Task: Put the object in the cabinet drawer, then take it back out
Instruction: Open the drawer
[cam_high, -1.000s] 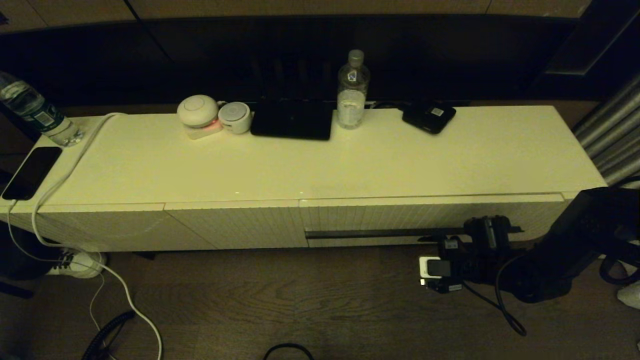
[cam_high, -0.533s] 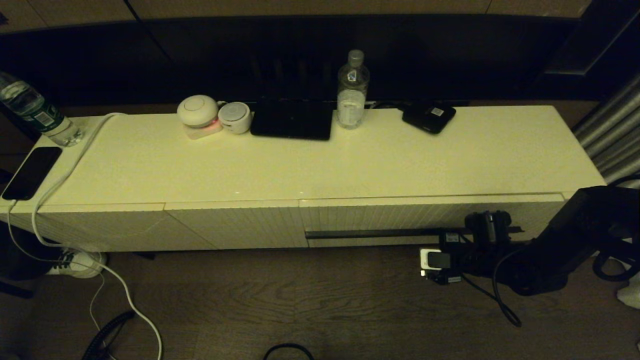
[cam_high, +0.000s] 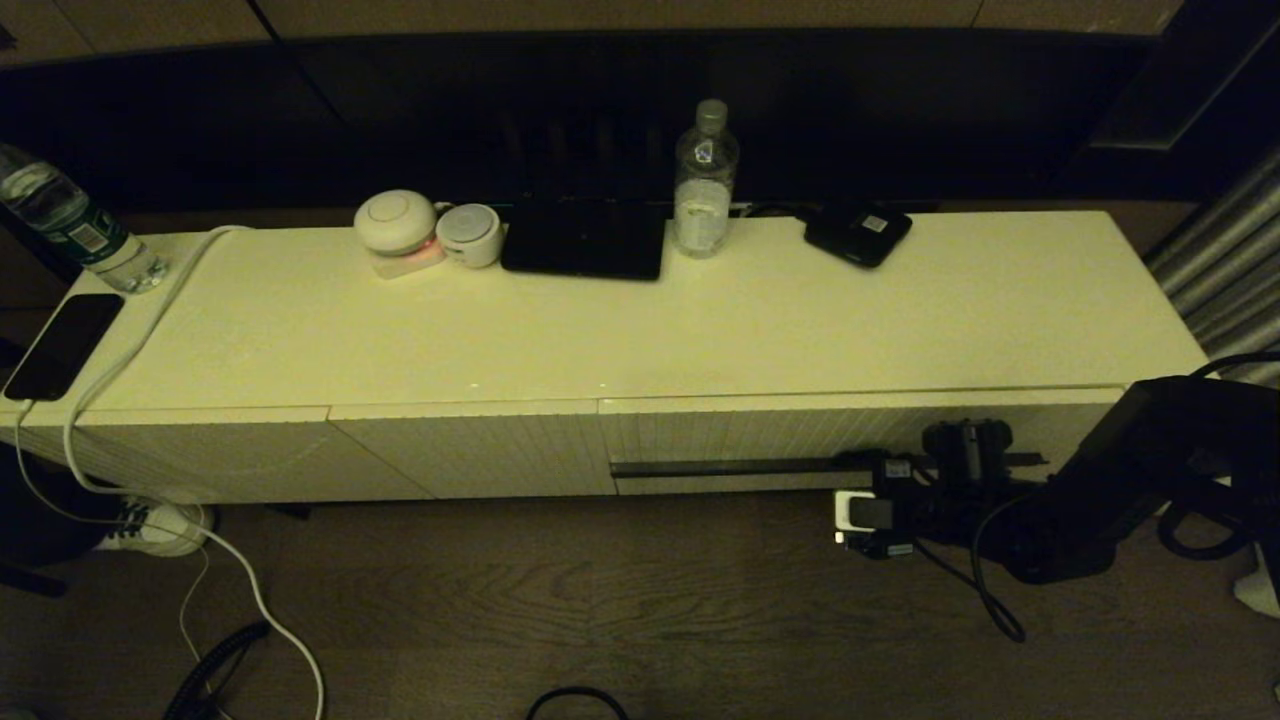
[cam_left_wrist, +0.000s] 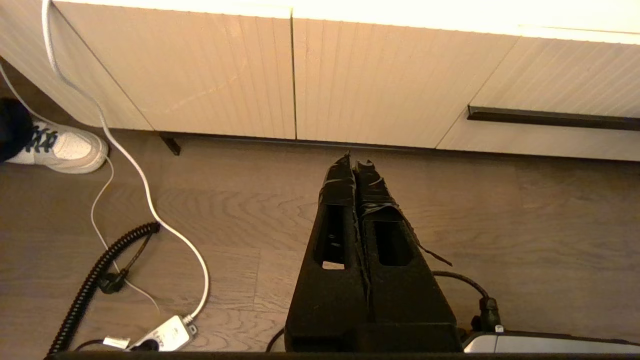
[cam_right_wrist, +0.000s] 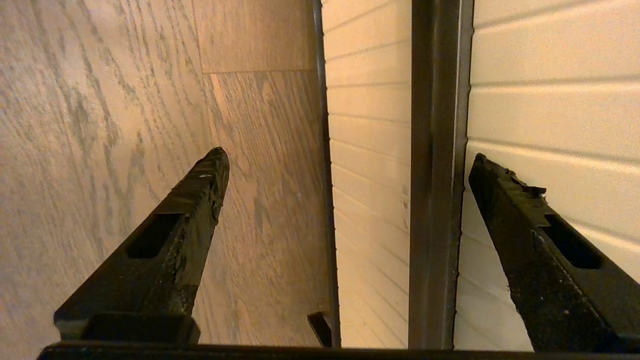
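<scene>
Right gripper (cam_right_wrist: 345, 155) agape astride drawer handle (cam_right_wrist: 435, 175), bottle (cam_high: 705, 180) label apparently illegible

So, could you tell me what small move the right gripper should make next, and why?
Probably ease forward and close on the drawer's handle strip. The right gripper is open with the strip between its fingers, not yet pinched, and the cabinet drawer looks shut.
</scene>
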